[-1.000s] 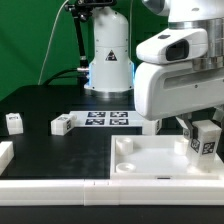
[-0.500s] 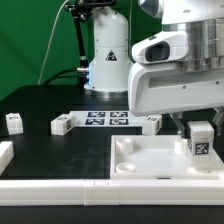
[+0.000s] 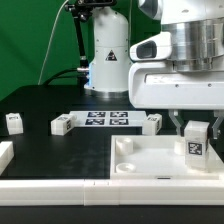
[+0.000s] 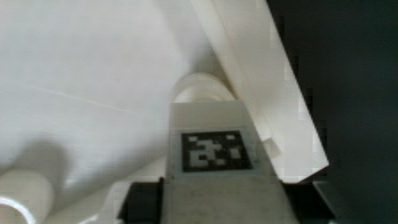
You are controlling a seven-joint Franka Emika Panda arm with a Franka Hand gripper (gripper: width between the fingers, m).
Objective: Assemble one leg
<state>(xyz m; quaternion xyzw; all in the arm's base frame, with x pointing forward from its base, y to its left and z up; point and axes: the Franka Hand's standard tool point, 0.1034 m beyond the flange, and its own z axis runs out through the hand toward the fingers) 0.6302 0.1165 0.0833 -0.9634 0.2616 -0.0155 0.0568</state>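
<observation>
Over white tray (image 3: pixel 150 162), arm pointing straight down, hand (image 3: pixel 196 128) clamped on upright leg (image 3: pixel 196 150)

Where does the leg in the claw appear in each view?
Exterior view: the leg hangs at that view's right, in the claw, over the white tray.
Wrist view: the leg fills the middle, its tag facing the camera.
Shared landmark: the white tray beneath it.

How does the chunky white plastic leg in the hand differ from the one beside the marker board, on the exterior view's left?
The leg in the hand stands upright; the leg by the marker board lies on its side. The held leg is gripped by the hand over the white tray-like piece; the other rests free on the black table, near the marker board. Both are white tagged blocks.
</observation>
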